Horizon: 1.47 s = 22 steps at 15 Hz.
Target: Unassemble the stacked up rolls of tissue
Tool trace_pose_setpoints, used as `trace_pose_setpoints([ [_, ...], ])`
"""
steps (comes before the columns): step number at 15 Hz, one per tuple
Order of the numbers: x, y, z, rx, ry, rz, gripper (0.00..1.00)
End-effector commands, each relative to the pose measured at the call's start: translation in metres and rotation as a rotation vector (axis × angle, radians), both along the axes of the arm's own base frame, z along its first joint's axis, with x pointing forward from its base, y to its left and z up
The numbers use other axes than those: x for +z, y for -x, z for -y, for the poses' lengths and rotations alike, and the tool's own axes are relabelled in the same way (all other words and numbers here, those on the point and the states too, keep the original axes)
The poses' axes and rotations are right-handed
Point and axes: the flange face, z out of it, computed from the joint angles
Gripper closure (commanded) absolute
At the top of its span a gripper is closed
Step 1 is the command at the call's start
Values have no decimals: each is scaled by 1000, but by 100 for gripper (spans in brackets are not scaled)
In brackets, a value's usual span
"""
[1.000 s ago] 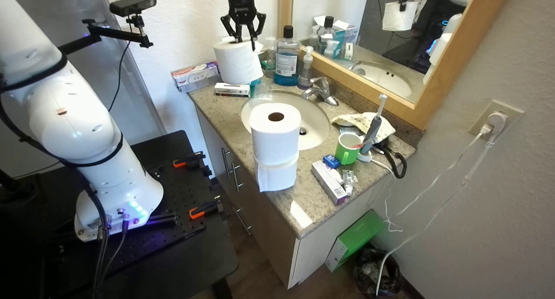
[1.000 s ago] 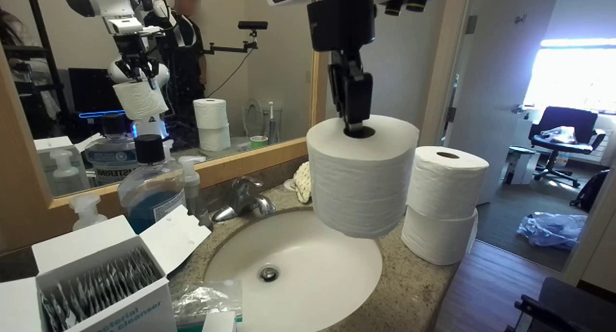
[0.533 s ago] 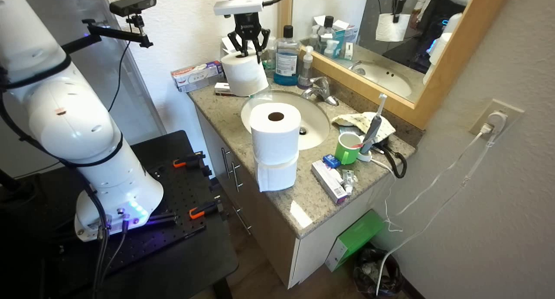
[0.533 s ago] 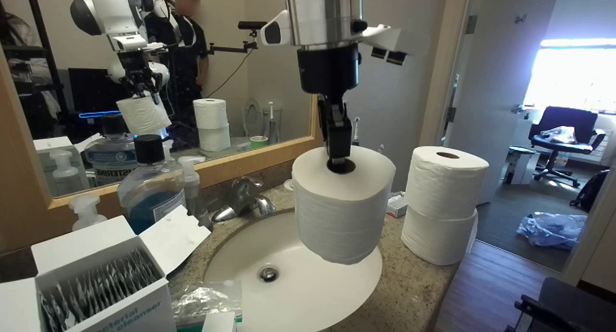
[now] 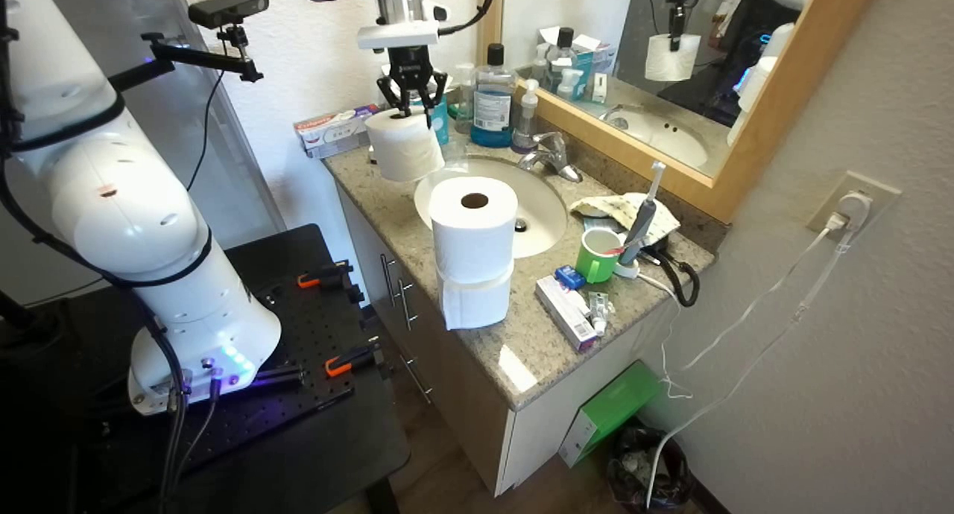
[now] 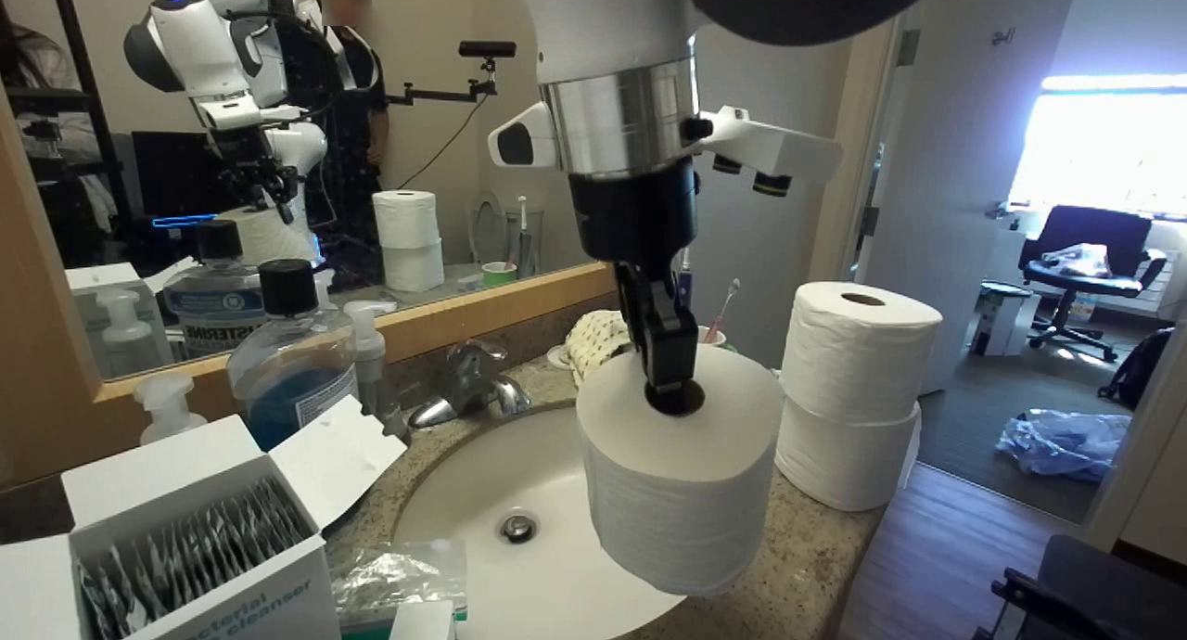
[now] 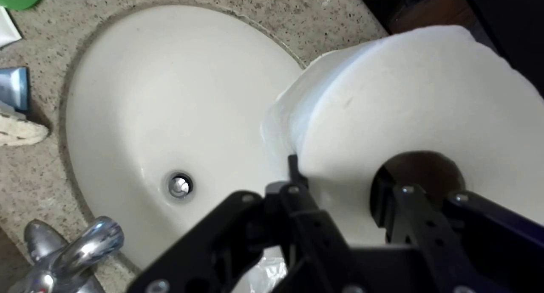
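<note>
Black two-fingered gripper [image 5: 416, 121], in an exterior view: clamped on a tilted white cylindrical paper roll [image 5: 405, 149].
Upper white roll [image 6: 858, 357], in an exterior view: upright on matching lower roll [image 6: 846, 459], beside oval white basin [image 6: 482, 473].
Dark round core [image 7: 429, 170] of held roll, wrist view: one finger [image 7: 408, 216] inside, one outside.

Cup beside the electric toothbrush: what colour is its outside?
The cup is green on the outside; it shows best in an exterior view.

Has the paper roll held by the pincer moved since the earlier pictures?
Yes, downward: in both exterior views, the held roll now hangs lower relative to the faucet.
</note>
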Motion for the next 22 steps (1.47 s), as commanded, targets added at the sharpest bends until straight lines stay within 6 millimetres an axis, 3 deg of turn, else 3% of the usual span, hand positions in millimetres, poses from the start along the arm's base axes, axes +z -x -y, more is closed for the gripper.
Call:
trace_pose_setpoints([
  [1,-7,16,-10,79,41,12,88],
  [2,-7,8,-6,36,25,-4,63],
  [11,-12,14,-11,56,36,-12,63],
  [12,-12,14,-11,56,36,-12,88],
  [15,-20,12,-15,84,-19,-11,88],
  [22,-28,10,-47,269,-182,21,88],
])
